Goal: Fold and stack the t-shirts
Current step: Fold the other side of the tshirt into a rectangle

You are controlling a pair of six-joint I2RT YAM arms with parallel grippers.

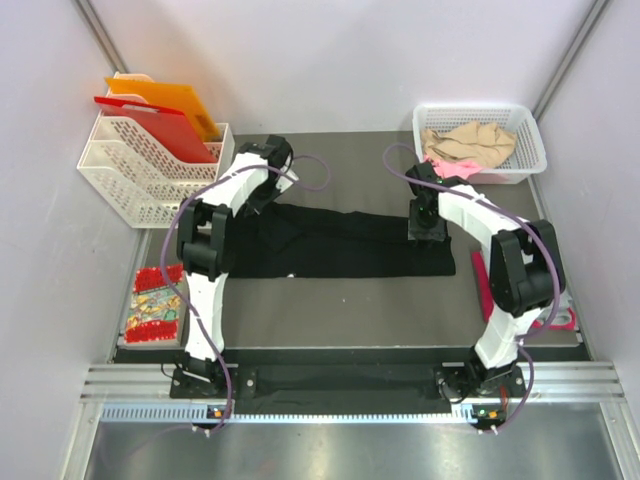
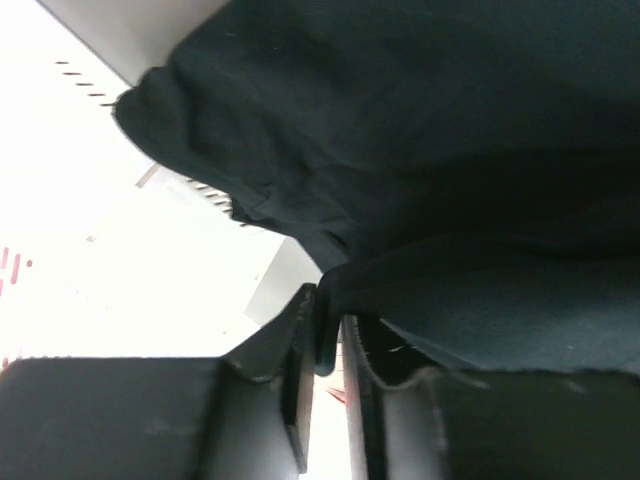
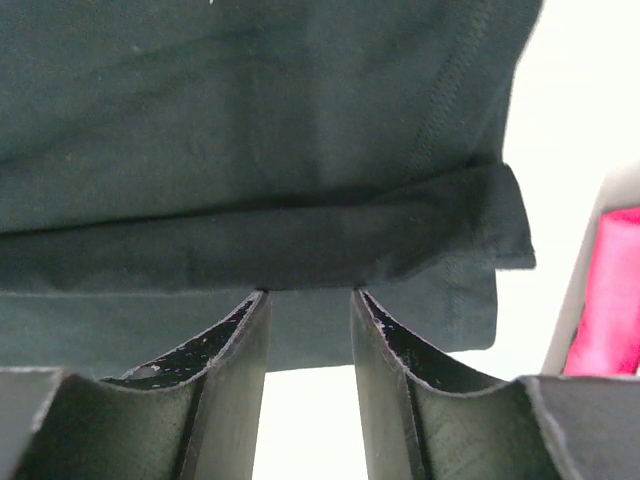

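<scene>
black t-shirt (image 1: 340,245) lies stretched into a long band across the middle of the table (image 1: 330,310), between the two arms, and it looks to me like the one being folded just now. starting at the left, the white file rack (image 1: 150,165) with its orange and red folders (image 1: 170,100) and the red patterned card (image 1: 155,305) sit off by the wall, clear of the folding area. the left gripper (image 2: 327,308) is at the shirt's left end. its fingers (image 2: 285,360) are only a narrow slit apart with a fold of black cloth in the slit, and i can't tell whether that fold is pinched or hanging loose. the right gripper (image 3: 308,293) stands over the shirt's right end, fingers (image 3: 235,350) partway open, tips at a doubled-over edge with nothing clamped between them. my guess is it steadies that end so the band lies straight. further right, the white basket (image 1: 528,150) holds the beige shirt (image 1: 470,140) and pink shirt (image 1: 437,160), waiting their turn, though i'd say a stack is begun.
</scene>
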